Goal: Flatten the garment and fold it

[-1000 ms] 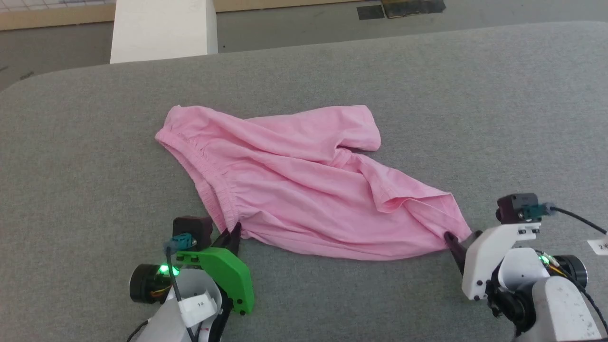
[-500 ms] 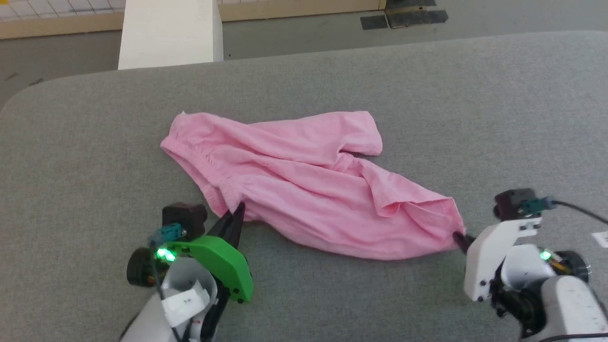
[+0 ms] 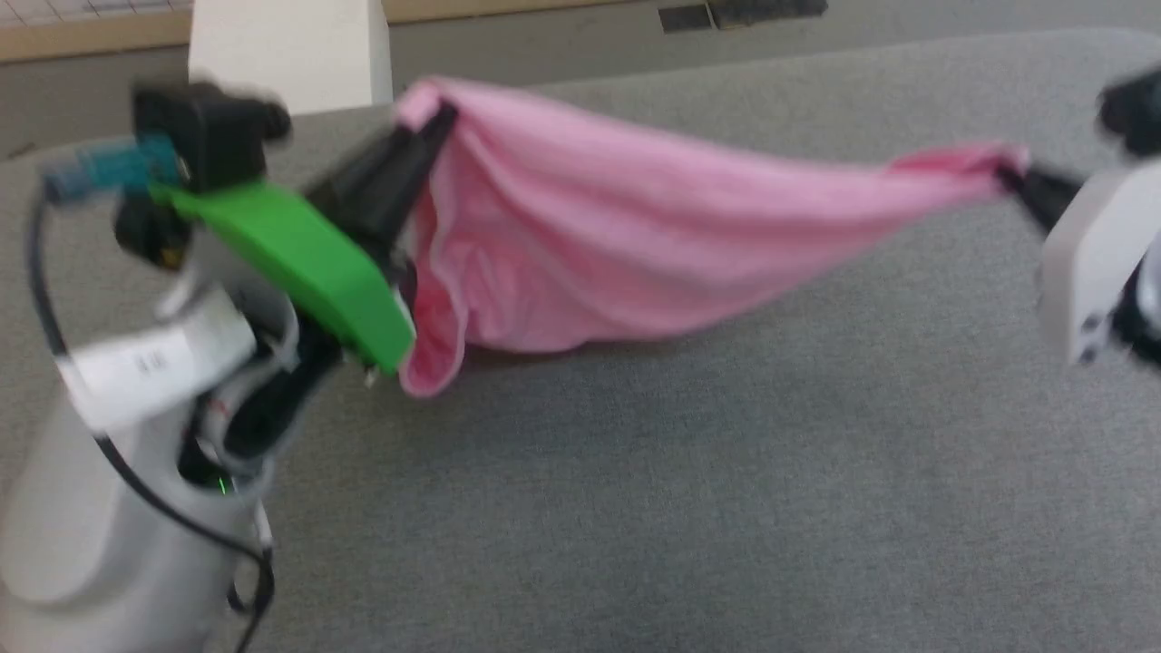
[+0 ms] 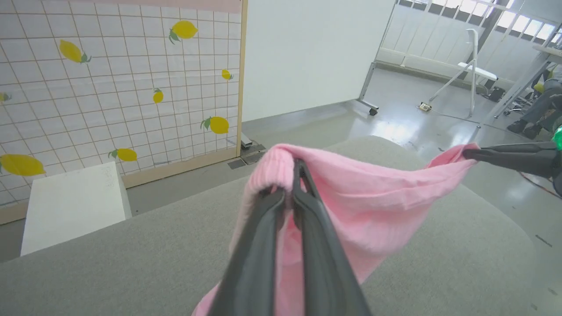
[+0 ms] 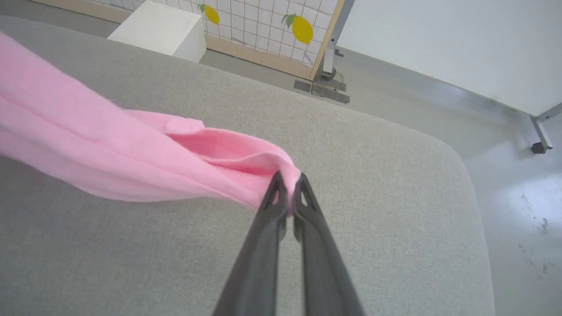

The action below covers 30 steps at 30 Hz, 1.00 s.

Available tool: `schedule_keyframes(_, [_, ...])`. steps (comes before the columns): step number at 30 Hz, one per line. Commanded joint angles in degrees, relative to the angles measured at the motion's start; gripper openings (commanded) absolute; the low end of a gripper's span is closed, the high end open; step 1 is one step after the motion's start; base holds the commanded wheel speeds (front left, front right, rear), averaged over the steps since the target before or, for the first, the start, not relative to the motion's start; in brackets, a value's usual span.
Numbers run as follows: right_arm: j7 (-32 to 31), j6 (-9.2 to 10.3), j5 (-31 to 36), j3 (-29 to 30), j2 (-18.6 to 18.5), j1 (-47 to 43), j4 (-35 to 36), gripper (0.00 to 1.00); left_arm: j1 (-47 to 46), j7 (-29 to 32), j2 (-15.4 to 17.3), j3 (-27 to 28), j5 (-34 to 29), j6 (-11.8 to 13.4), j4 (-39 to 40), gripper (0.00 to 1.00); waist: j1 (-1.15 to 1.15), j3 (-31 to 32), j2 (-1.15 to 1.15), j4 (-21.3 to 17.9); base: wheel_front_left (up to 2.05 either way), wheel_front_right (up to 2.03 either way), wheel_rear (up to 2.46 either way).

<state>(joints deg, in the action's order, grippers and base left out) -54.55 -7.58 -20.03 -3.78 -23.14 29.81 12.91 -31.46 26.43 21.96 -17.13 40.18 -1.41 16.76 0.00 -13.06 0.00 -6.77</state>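
Item: garment; flattening step in hand, fold not yet begun. Head view: the garment (image 3: 635, 245) is recorded strung in the air between two tools, running from 11 o'clock to 2 o'clock above the grey counter (image 3: 689, 490). The left tool (image 3: 440, 118) is seen pressed together on one bunched end at 11 o'clock, and the right tool (image 3: 1011, 177) is seen pinching the opposite end at 2 o'clock. The middle sags like a hammock, with a loose lobe hanging at 8 o'clock; whether that lobe touches the counter cannot be told. A white block (image 3: 281, 45) is noted beyond the counter at 11 o'clock. Left wrist view: the left tool (image 4: 295, 175) is shown clamped on a thick rolled edge at centre, with the cloth falling toward 6 o'clock behind the fingers. The right tool (image 4: 472, 153) is seen at 3 o'clock, nipping a pointed corner. Right wrist view: the right tool (image 5: 287, 186) is shown closed on a narrow gather of fabric, the rest trailing toward 9 o'clock. Judgement: the cloth is bunched rather than spread, so the next move is expected to call for the tools to be drawn apart and the cloth laid down smooth. Not made out: waistband, tag, which edges are held. The head view is blurred, and the right tool's body is cut off at 3 o'clock.
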Motion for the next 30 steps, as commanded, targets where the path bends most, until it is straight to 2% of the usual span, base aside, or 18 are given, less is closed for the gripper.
schedule_keyframes(1, [-0.70,0.09,-0.78,-0.47,-1.14,4.27,-0.96,0.00,-4.19,1.43,0.28,0.57,0.50,0.21,-0.41,0.00,0.00,-3.65,0.00,-0.61,0.00,0.00,0.00])
schedule_keyframes(6, [-1.04,0.09,-1.37,-1.12,-2.80,19.09,-8.26,0.00,-18.22,5.58,-0.26,1.21,-0.44,1.31,-6.30,0.00,0.00,-9.26,0.00,-0.39,0.00,0.00,0.00])
schedule_keyframes(10, [2.31,0.09,1.27,-0.94,-2.31,30.37,-15.94,0.00,-28.88,5.48,-0.89,0.83,-4.57,2.60,-14.01,0.00,0.00,-13.66,0.00,-0.23,0.00,0.00,0.00])
schedule_keyframes(11, [3.74,0.09,2.35,-0.77,-1.87,33.13,-17.99,0.00,-31.42,4.89,-1.26,0.69,-5.85,3.10,-16.28,0.00,0.00,-14.74,0.00,-0.17,0.00,0.00,0.00])
schedule_keyframes(12, [8.73,0.09,4.55,-0.16,-0.02,39.86,-22.29,0.00,-37.87,2.20,-2.10,0.47,-9.49,4.51,-21.81,0.00,0.00,-17.32,0.00,-0.04,0.00,0.00,0.00])
schedule_keyframes(16, [17.90,0.09,8.25,-0.54,1.20,47.77,-26.17,0.00,-45.67,-5.13,-4.28,0.82,-13.68,6.71,-28.28,0.00,0.00,-19.89,0.00,0.22,0.00,0.00,0.00])
schedule_keyframes(19, [24.32,0.09,10.20,-0.64,1.59,52.36,-27.94,0.00,-50.11,-11.82,-5.62,1.76,-15.74,8.11,-30.96,0.00,0.00,-21.07,0.00,0.38,0.00,0.00,0.00])
schedule_keyframes(23, [30.90,0.09,11.09,-0.90,2.35,55.79,-30.29,0.00,-53.58,-20.68,-6.58,2.33,-16.65,6.89,-34.08,0.00,0.00,-21.16,0.00,0.55,0.00,0.00,0.00])
schedule_keyframes(26, [32.64,0.09,10.81,-1.71,2.36,55.29,-32.20,0.00,-53.21,-23.11,-6.96,2.74,-15.67,5.90,-36.86,0.00,0.00,-20.66,0.00,0.84,0.00,0.00,0.00])
schedule_keyframes(30, [30.73,0.09,7.36,-4.44,2.30,49.40,-34.44,0.00,-48.31,-22.57,-5.92,0.94,-15.50,3.87,-41.25,0.00,0.00,-19.28,0.00,1.02,0.00,0.00,0.00])
